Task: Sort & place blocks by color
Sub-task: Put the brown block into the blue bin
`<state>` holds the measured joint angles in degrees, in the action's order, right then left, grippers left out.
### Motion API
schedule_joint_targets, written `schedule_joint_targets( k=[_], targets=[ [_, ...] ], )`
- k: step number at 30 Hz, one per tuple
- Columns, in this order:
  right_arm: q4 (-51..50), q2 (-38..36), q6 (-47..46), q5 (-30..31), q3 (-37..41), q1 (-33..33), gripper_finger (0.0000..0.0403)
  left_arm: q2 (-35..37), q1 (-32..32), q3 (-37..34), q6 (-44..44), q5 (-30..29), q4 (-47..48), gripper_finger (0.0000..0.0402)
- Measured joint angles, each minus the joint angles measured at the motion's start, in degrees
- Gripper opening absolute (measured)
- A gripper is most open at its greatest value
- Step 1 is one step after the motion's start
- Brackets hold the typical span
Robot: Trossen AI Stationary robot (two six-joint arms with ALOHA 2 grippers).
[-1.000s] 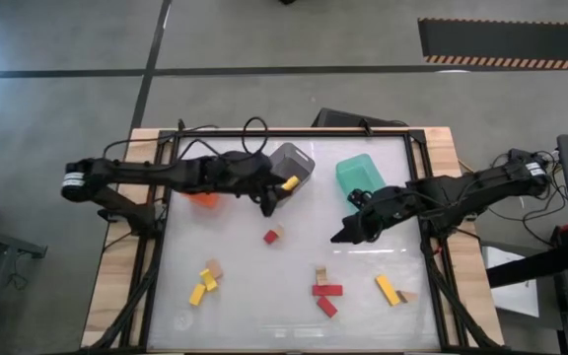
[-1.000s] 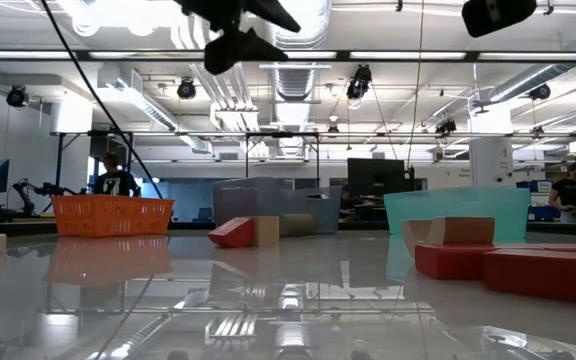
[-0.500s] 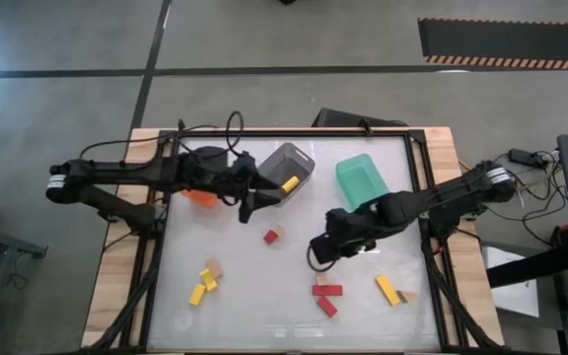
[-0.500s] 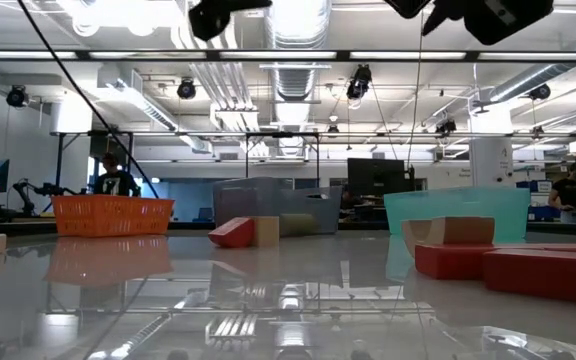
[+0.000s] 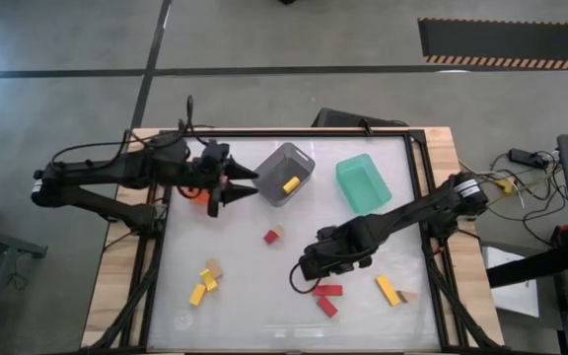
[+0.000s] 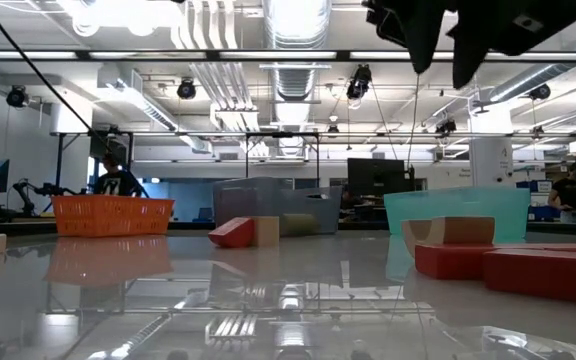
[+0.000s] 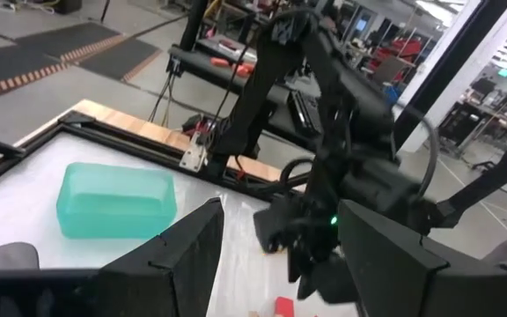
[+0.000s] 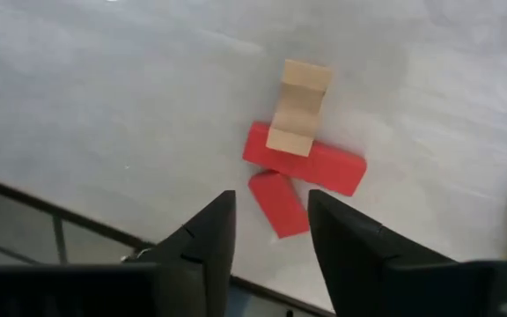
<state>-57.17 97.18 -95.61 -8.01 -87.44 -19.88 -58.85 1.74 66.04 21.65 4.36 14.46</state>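
The right gripper point(image 5: 304, 279) hangs above the table with its fingers point(image 8: 202, 242) apart and nothing between them. Just ahead of it lies a little cluster: a short red block point(image 8: 279, 203) nearest the fingertips, a longer red bar point(image 8: 324, 167) touching it, and a tan block point(image 8: 296, 99) resting partly across that bar. I'd say it is lining up on the short red one. To do it cleanly it should come straight down, straddle the block's narrow sides and avoid nudging the bar. Farther off sit the grey bin point(image 5: 284, 174) and green bin point(image 5: 363, 183). The left gripper point(image 5: 233, 185) waits, jaws half open, near the orange bin point(image 5: 198, 195).
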Motion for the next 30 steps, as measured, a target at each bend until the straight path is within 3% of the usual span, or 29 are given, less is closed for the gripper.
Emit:
schedule_joint_targets(
  k=[17,30],
  targets=[
    [3.5,10.8,-2.9,-2.5,0.1,0.4,0.0267,1.6,0.0,0.0,-2.6,-0.1,-0.2,0.0208],
    [4.1,11.8,-2.8,-2.5,0.1,2.2,0.0270,1.6,0.0,0.0,-2.6,-0.1,-0.2,0.0208]
  ],
)
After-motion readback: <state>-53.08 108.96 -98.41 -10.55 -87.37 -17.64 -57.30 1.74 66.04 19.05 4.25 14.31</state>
